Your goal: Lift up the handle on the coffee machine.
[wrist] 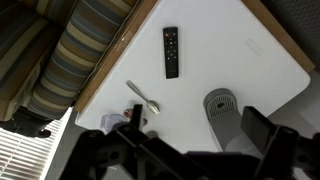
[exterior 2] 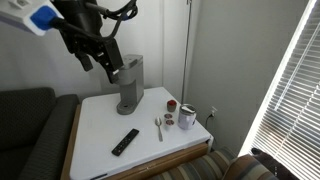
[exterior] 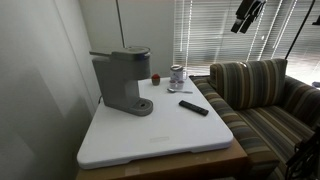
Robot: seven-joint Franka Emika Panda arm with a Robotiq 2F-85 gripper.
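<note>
So the coffee machine (exterior: 121, 80) sits on the white bench (exterior: 150, 135), toward the back corner by the wall. In both exterior views it's upright, with its round base plate flat on the surface. The handle (exterior: 118, 53) is the curved grey piece across the top, and it looks down and level with the head, not raised. You can see the same top piece in an exterior view (exterior 2: 133, 60) too.

The end effector (exterior 2: 110, 68) is up in the air and not touching anything. In an exterior view (exterior: 246, 17) it hangs high over the striped sofa (exterior: 262, 90) side, well apart from the machine. In the wrist view the fingers (wrist: 272, 148) look spread wide with nothing between them, and the machine (wrist: 222, 105) is far below, seen from above.

Other stuff on the bench: a black remote (exterior: 194, 107) lying flat out in the open, a spoon (exterior 2: 158, 127) next to it, and a small metal cup (exterior: 177, 74) back near the window blinds (exterior: 212, 30). The remote (wrist: 171, 52) and spoon (wrist: 142, 97) are apart from each other, and neither touches the machine.
</note>
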